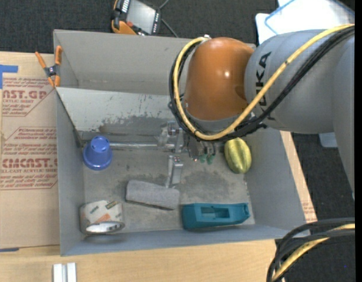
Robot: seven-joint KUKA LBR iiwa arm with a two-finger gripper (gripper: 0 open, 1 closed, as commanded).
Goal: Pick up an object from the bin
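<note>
Can't tell open or shut on the gripper [175,180] from up here, just hanging over the right end of the flat grey block [149,194] in the middle of the bin [70,175]. Could easily catch only that corner and spin the block out, or shove it into the teal thing [215,215] just beside. Worth minding the yellow-green gourd [238,155] off to the right too.

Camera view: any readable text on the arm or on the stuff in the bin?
"KA": black letters on the grey robot arm; the rest of the word is crossed by cables.
Too blurred to read: brown print on the white tape roll.
No text seen on the teal plastic tool.
</note>
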